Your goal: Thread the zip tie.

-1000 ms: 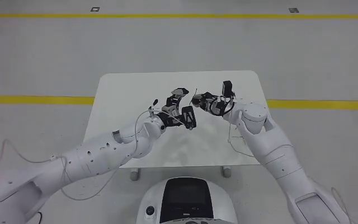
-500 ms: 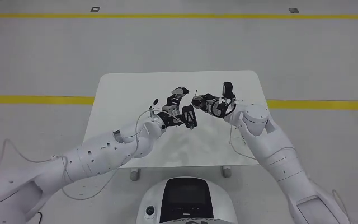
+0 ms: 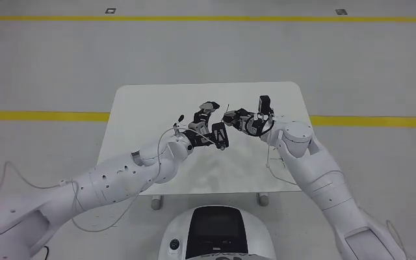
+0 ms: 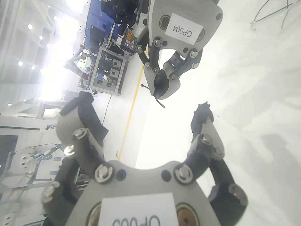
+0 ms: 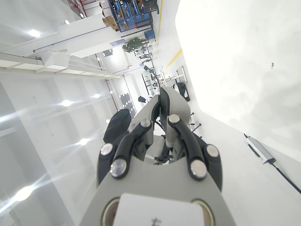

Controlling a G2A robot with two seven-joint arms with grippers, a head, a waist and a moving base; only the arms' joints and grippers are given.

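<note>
Left wrist view | left jaws spread | right jaws pinching one zip tie [image 4: 160,103]

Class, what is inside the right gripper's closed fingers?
The right gripper pinches a thin black zip tie; both ends poke out. The stretch inside the grip is covered.

The middle of the thin black plastic zip tie [image 4: 160,102] is buried in the right claw [image 4: 161,90]

From the left wrist cam only a short tip and a little stub poke out either side of the pinched-together fingers [image 4: 162,83]; the middle is swallowed. On the top cam the tie is a hairline, so I can't make out which end is which. A couple of thin dark bent strands [image 4: 270,10] show against the white counter [image 4: 258,71], too skinny to say wire or more ties. There's also a tiny dark speck [image 5: 272,65] on the counter, too small to tell.
</note>
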